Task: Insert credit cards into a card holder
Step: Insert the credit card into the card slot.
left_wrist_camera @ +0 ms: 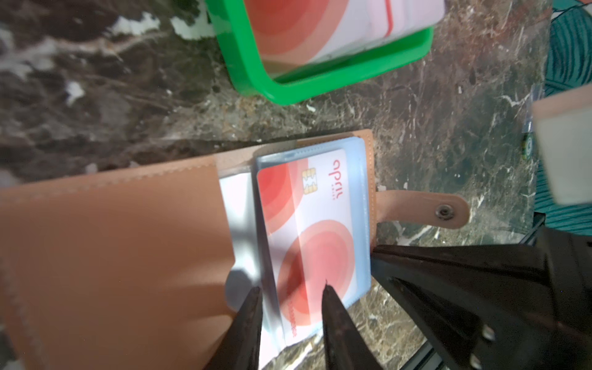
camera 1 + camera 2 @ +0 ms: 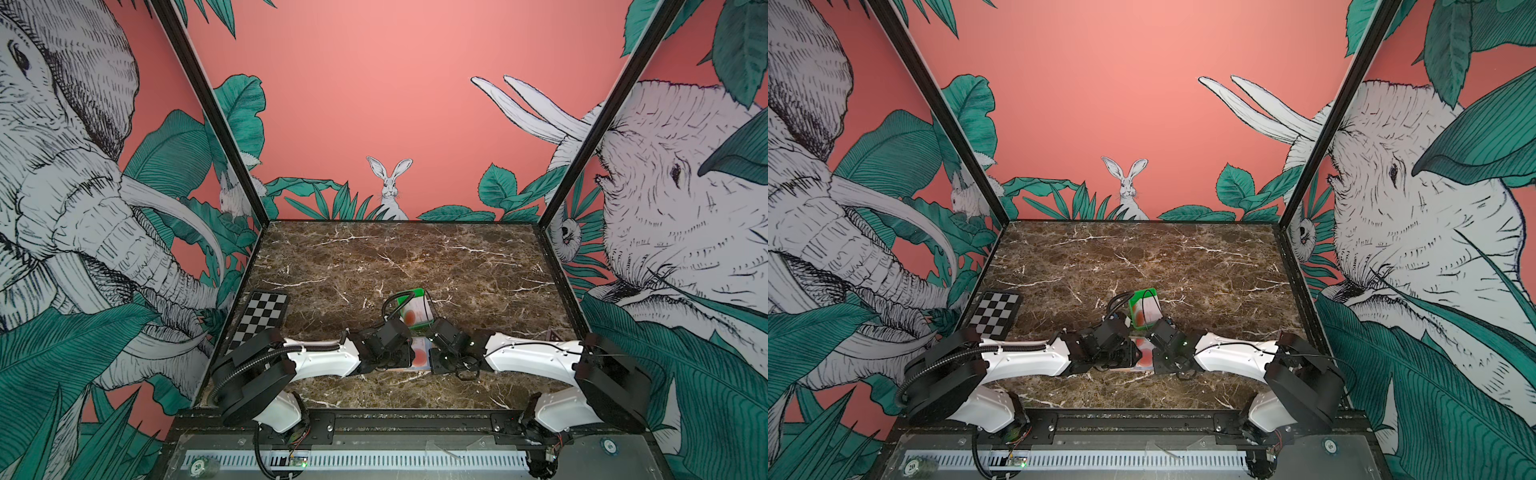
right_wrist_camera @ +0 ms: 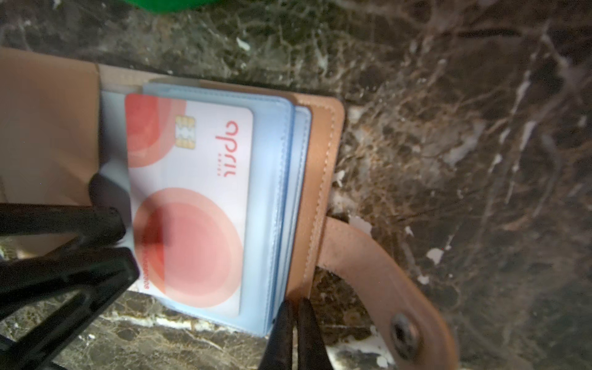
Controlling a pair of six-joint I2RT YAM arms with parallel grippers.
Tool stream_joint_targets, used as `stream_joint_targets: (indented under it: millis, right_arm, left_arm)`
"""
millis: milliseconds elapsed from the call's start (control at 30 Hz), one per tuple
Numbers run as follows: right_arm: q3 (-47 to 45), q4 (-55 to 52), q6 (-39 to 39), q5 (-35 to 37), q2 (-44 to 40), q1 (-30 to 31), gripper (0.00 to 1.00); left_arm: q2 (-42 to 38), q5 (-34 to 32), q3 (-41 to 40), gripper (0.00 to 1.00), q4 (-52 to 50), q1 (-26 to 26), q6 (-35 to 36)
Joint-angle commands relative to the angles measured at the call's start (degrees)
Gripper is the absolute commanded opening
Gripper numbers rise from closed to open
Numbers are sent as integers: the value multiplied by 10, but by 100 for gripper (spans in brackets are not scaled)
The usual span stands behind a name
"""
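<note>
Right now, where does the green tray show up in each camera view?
Both top views: green tray near centre, just beyond the arms.
Left wrist: beyond the card holder, cards inside.
Right wrist: green sliver at the frame edge.
Shared landmark: the holder's red-circle card.

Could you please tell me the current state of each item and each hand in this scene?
card holder: open.
snap strap: unfastened.
credit card: lying at the top clear sleeve; how far in is unclear.
green tray: holding spare cards.
left hand: open, fingertips at the card's edge.
right hand: shut, tips at the holder's edge.
</note>
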Motion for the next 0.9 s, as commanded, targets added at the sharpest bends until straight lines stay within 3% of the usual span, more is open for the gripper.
stream_joint_targets:
  millis: [0,867]
  right_arm:
    - [-15,13,-4,11,41,3,7]
    - [-26,17,1,14,36,4,6]
  left_arm:
    - [-16,-11,-10,36,-12,-3,7]
    - [30,27,11,38,49,-3,20]
